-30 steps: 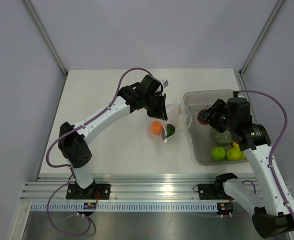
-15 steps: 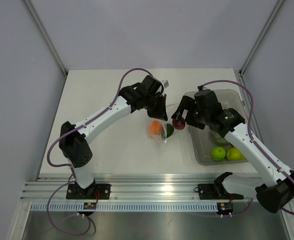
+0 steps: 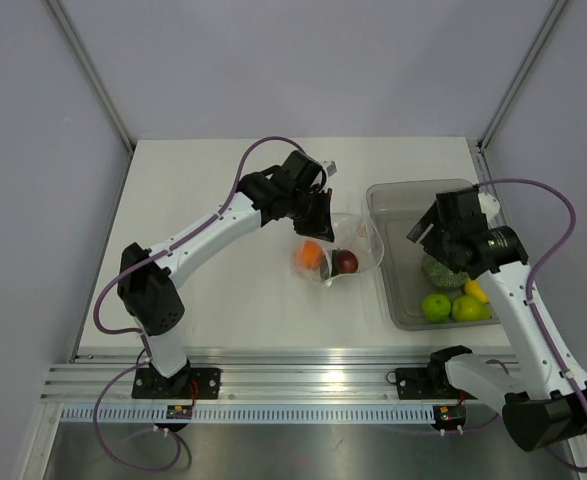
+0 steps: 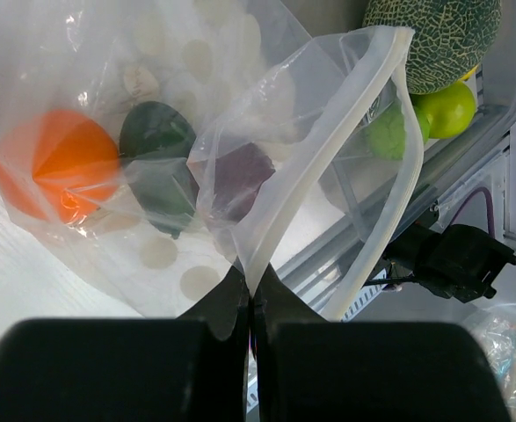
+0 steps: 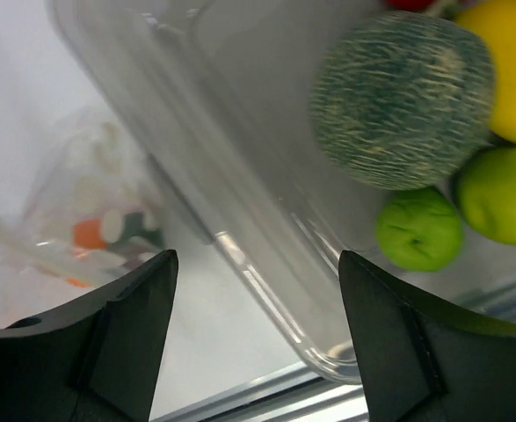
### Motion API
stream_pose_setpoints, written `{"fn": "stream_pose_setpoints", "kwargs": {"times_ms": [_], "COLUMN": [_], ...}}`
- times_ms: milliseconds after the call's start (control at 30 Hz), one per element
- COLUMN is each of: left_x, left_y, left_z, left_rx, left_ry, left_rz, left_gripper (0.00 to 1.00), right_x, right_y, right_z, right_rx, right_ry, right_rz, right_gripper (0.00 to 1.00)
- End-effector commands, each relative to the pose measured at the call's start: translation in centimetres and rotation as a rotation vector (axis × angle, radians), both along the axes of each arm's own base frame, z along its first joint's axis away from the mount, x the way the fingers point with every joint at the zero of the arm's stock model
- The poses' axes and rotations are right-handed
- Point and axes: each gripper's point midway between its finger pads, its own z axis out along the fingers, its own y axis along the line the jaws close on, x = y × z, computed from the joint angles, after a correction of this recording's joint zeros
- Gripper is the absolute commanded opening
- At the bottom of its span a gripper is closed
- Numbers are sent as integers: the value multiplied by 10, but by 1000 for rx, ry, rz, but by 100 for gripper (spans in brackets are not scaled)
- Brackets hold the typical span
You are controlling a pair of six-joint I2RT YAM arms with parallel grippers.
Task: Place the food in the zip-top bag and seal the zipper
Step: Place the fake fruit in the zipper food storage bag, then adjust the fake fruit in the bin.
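Observation:
The zip-top bag [image 3: 351, 243] lies open at mid-table, with an orange [image 3: 311, 256], a dark green round and the dark red plum [image 3: 346, 262] inside. My left gripper [image 3: 319, 214] is shut on the bag's rim. In the left wrist view, the gripper [image 4: 252, 294] pinches the zipper [image 4: 388, 132] strip, and the orange [image 4: 54, 163], dark green round [image 4: 156, 132] and plum [image 4: 240, 174] show through the bag [image 4: 152, 255]. My right gripper [image 3: 425, 231] hangs open and empty over the tub. In the right wrist view, the gripper [image 5: 256, 264] has its jaws wide apart.
The grey tub [image 3: 401, 198] at right holds the netted melon [image 3: 440, 272], two green rounds [image 3: 436, 307] and a yellow fruit [image 3: 475, 290]. The right wrist view shows the melon [image 5: 403, 97], a green round [image 5: 418, 229] and the tub wall [image 5: 240, 251].
My right gripper carried the plum from the tub to the bag, let it go inside, and moved back over the tub, open. The left gripper has held still.

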Motion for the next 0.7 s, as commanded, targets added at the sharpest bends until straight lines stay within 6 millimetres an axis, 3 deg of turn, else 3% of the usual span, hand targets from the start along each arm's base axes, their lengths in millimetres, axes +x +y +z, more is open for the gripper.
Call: {"fn": "stream_pose_setpoints", "kwargs": {"times_ms": [0,333,667], "left_x": [2,-5,-13], "left_y": [-4,0,0], "left_z": [12,14,14], "left_rx": [-43,-62,-87], "left_ry": [-41,-55,-49], "left_rz": [-24,-45,-73], "left_gripper": [0,0,0], "right_x": [-37,-92,-85], "right_y": [-41,-48,-70], "right_z": [-28,-88,-102], "right_rx": [-34,54,-65], "right_ry": [130,274,273], "right_rz": [-170,-385,-478], "right_gripper": [81,94,95]}}
